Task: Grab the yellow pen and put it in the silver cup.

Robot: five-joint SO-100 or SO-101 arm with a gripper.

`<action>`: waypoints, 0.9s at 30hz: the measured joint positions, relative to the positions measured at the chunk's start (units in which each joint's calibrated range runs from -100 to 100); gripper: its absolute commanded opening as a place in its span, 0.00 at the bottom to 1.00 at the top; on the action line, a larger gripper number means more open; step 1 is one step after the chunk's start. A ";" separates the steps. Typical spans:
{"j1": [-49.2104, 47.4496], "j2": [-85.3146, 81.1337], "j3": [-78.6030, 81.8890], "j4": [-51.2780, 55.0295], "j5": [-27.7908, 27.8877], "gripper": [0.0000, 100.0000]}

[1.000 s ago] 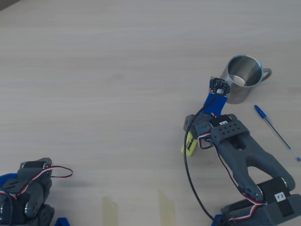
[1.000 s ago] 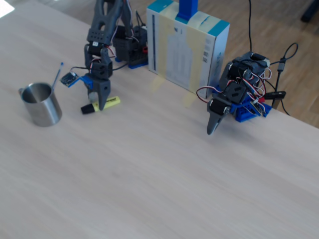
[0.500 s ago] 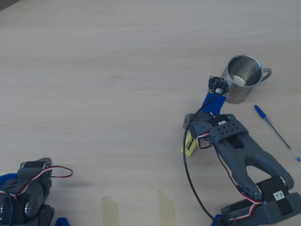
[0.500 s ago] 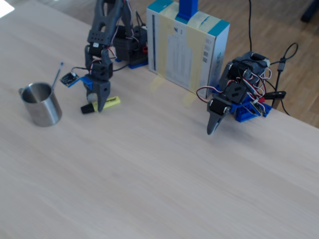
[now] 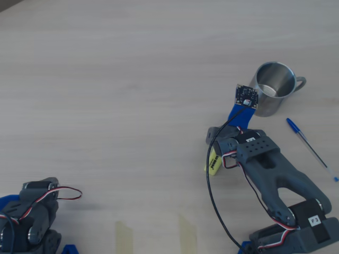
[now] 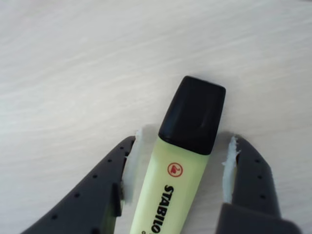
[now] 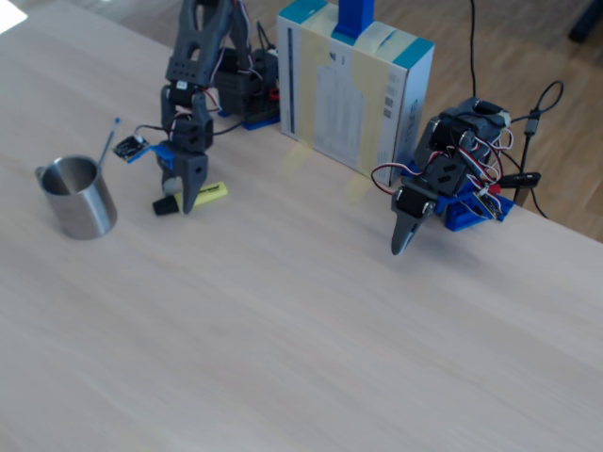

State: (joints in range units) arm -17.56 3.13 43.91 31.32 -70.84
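Grasp step in hand; nothing lifted yet. The yellow pen (image 6: 180, 161) lies flat on the surface (image 5: 132, 79), black cap toward the top of the wrist view, print "STABILO" running along the body. The hand (image 6: 180, 170) is down over the pen with one finger on each side of the body, just behind the cap. The white-edged pads (image 6: 130, 165) stand slightly off the pen's flat sides; a narrow gap shows on both sides, so the hand is spread and grasping nothing at this moment. From overhead, only the rear of the pen (image 5: 214, 161) shows beyond the arm; the rest is covered by the wrist. The silver cup (image 5: 273, 94) stands upright, empty as far as I can see, well apart from the pen, beyond the small circuit board (image 5: 247, 96) on the blue bracket. In the fixed view the cup (image 7: 77, 196) is to the left of the pen (image 7: 196, 196), handle turned away. A thin blue-capped ballpoint (image 5: 310, 147) lies near the cup and is not involved. Judgement: next move calls for closing the fingers squarely on the flat sides, then a straight lift, a carry over the cup's rim, and a tilt so the pen drops in end first.
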 measured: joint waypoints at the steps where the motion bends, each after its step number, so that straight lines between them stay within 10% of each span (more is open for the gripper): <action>1: 0.00 0.00 0.18 -0.59 0.00 0.25; 27: 0.67 0.00 0.81 -1.60 0.00 0.02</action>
State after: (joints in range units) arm -16.89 3.13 44.72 29.72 -70.84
